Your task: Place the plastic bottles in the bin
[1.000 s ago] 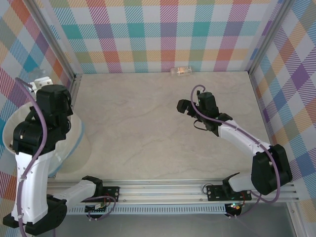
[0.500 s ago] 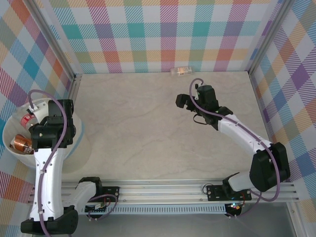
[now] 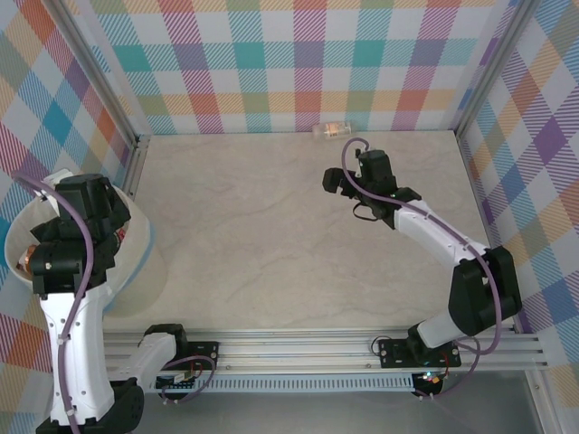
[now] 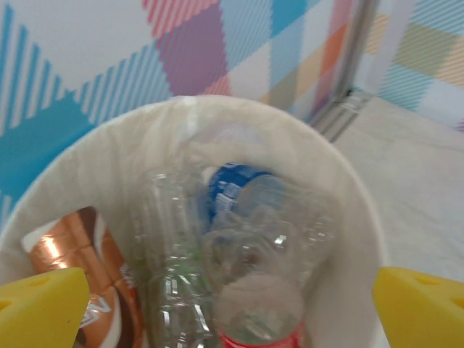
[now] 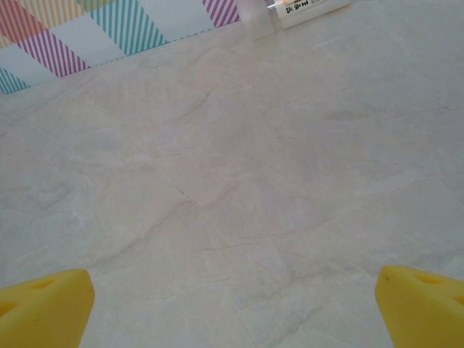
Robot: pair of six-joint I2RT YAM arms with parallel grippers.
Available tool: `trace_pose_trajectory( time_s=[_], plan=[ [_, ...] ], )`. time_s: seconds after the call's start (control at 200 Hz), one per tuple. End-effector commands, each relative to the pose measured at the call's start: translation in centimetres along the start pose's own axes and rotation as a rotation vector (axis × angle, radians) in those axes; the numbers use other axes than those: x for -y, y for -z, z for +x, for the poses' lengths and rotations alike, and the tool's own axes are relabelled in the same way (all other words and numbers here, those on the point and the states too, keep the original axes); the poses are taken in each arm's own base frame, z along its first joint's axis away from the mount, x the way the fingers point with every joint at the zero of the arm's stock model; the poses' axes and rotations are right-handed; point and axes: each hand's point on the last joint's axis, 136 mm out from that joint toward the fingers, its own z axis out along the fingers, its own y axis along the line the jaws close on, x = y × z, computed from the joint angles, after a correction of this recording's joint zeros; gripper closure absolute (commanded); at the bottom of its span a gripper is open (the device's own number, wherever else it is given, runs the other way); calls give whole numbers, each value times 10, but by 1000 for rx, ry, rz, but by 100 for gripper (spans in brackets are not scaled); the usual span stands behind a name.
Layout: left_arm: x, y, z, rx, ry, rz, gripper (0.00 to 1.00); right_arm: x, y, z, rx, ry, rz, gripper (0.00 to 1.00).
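Two sets of jaws, both spread wide and both holding nothing: my left gripper hangs over the mouth of the bin, its yellow fingertips at either edge of the wrist view. Under it, inside the tub, plastic bottles lie heaped together, a blue-labelled bottle at the back, a red-labelled bottle nearest me and a copper-labelled bottle against the left wall. My right gripper is just as wide apart and is held well above the table, a pale cream marbled top. Ahead of it a lone bottle lies on its side, touching the foot of the plaid back wall near the middle of the far edge. From above, the bin stands at the table's left edge beside a metal corner post, well apart from that bottle. Broad tabletop lies open between my two arms, closed in by plaid walls on three sides and the mounting rail at the near edge
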Motion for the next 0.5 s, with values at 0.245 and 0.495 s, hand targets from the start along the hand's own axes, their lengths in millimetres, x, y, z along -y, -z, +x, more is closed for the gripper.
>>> trace_pose_trajectory(
  time_s=[0.245,0.495],
  plan=[
    [134,47,-36,8,84,687,0,43,-37,-55,-4,-100,4,0],
    [284,58,-24,-54,-61,1052,0,68,-99,-76,-110,-96,-48,0]
  ],
)
